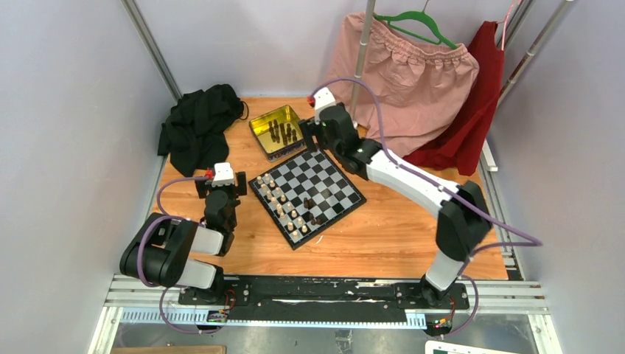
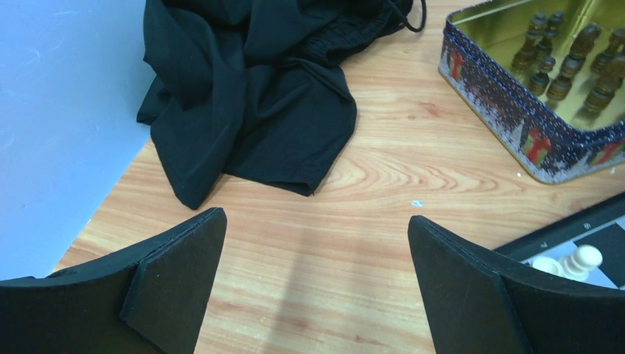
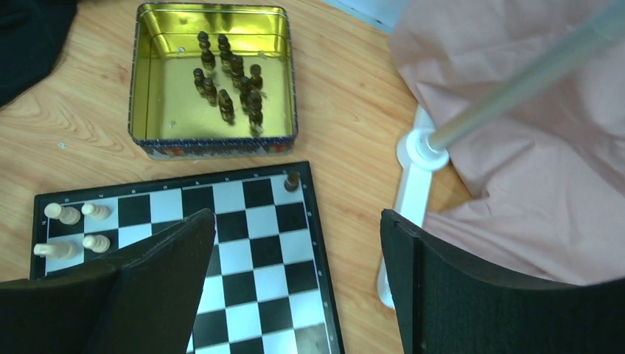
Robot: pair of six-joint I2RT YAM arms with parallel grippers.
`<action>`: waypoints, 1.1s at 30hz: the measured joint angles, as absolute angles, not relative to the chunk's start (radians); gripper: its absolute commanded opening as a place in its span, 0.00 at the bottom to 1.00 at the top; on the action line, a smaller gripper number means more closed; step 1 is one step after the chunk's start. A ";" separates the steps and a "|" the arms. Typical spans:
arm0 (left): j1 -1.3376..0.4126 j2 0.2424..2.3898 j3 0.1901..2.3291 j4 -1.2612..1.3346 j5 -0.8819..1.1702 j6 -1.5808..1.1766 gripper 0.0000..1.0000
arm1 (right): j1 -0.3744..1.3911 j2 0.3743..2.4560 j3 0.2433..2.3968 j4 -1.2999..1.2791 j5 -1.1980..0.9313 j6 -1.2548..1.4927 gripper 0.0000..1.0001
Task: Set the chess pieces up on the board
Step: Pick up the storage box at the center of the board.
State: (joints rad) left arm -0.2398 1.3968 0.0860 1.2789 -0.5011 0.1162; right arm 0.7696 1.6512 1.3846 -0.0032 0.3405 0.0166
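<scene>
Left gripper (image 2: 315, 221) gapes wide, empty, above the bare table (image 2: 383, 169). Right gripper (image 3: 296, 217), equally spread and empty, hovers over the 12 o'clock corner of the board (image 1: 324, 181). Dark chess pieces (image 3: 226, 105) stand in the yellow tin (image 3: 214, 147) at its 11 o'clock.

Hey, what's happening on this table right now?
Two robot arms are setting up a chessboard. White pieces line its edge nearest the left arm; most dark pieces sit in the yellow tin. The right gripper hovers open over the board's far corner by the tin; the left gripper is open over the tabletop. Neither holds anything.
</scene>
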 measured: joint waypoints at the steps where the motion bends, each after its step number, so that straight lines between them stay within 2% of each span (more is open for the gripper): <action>1: -0.236 1.396 0.099 1.261 -0.506 0.111 1.00 | 0.770 1.687 1.424 -0.020 0.327 0.006 0.86; 9: -0.232 1.346 0.076 1.264 -0.522 0.098 1.00 | 0.740 1.967 1.745 -0.141 0.238 -0.041 0.83; 12: -0.308 1.295 0.090 1.200 -0.636 0.125 1.00 | 0.698 2.025 1.808 -0.181 0.189 -0.039 0.81; 16: -0.374 1.220 0.302 0.907 -0.747 0.128 1.00 | 0.638 2.095 1.897 -0.224 0.126 -0.034 0.79; 20: -0.376 1.186 0.446 0.759 -0.793 0.089 1.00 | 0.590 2.167 1.990 -0.264 0.045 -0.033 0.78; 27: -0.376 1.145 0.455 0.619 -0.757 -0.040 1.00 | 0.560 2.291 2.139 -0.349 -0.114 -0.035 0.78; 33: -0.356 1.138 0.519 0.508 -0.631 -0.142 1.00 | 0.554 2.397 2.264 -0.392 -0.202 -0.033 0.75</action>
